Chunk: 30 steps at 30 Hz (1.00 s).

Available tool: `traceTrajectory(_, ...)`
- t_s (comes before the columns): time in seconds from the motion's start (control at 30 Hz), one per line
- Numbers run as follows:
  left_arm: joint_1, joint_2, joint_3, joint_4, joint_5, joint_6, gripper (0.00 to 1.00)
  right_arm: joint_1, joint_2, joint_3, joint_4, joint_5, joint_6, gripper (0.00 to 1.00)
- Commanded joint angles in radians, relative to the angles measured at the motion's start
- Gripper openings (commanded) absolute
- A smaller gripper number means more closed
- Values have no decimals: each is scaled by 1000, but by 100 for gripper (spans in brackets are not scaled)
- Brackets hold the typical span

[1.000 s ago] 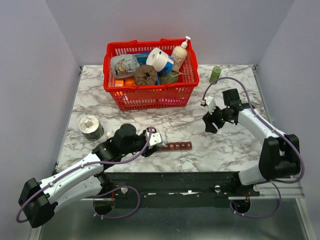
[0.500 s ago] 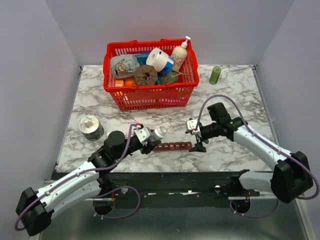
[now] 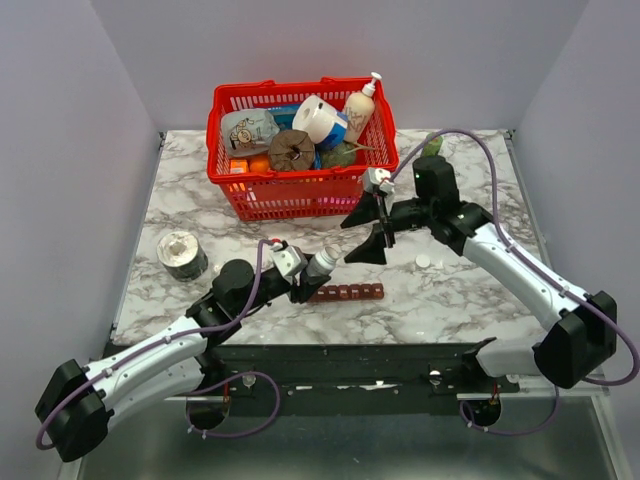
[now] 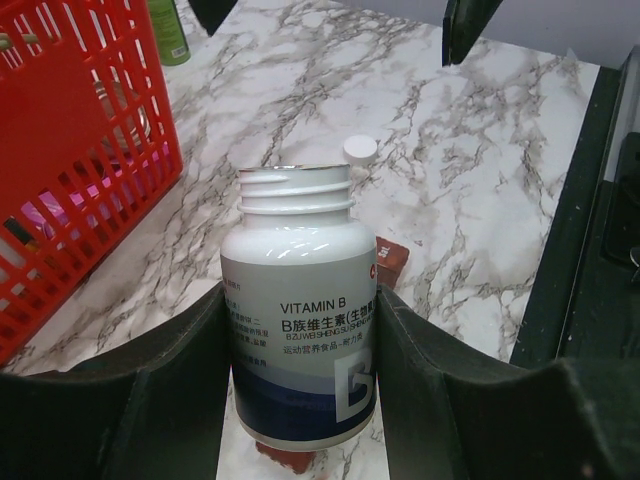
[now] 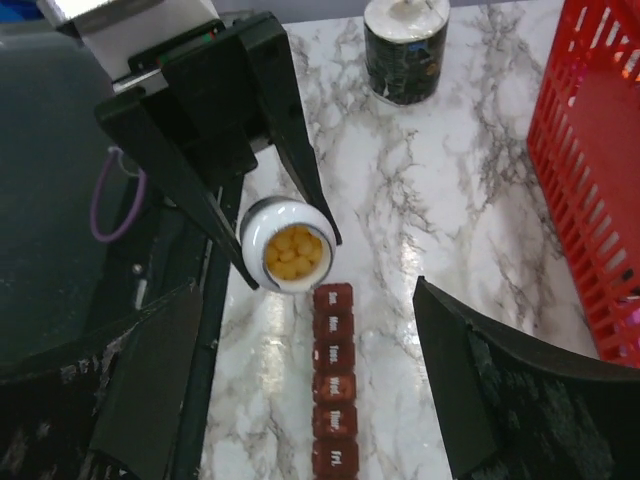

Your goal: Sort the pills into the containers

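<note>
Top external, containers [image 3: 346, 293] near table [image 3: 450, 300] edge, bottle [image 3: 320, 265] beside

**Body Finish and Cabling**

I am wearing white shells on the links of my left arm [image 3: 150, 362] and right arm [image 3: 520, 268], with black housings at the joints. A lilac cable [image 5: 94, 205] is looping along each arm. My fingers [image 5: 480, 400] are showing matte black and wedge-shaped.

Bright, even light falls from above. The overhead view is sharp throughout, with only faint, soft shadows on the marble table [image 3: 450, 290] around the vitamin bottle [image 3: 318, 265]. From the right wrist, white glare streaks the marble just beside that bottle, whose yellow pills [image 5: 293, 255] show crisp. From the left wrist, the bottle's label reads sharp under a soft sheen.
</note>
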Motion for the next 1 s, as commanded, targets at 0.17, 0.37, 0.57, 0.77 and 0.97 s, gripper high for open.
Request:
traceTrajectory(0.17,3,12,9,109,73,-38,0,81,129,81,-1,-37,209,86)
traceTrajectory(0.37,3,7,4,107,77,-43,0,86,165,101,-28,-69,214,66)
traceTrajectory(0.57,3,9,6,113,76,-43,0,103,177,104,-59,-66,196,65)
traceTrajectory(0.77,3,9,6,119,67,-44,0,116,189,112,-93,-73,172,52)
traceTrajectory(0.97,2,10,6,113,54,-47,0,121,188,126,-117,-90,142,16)
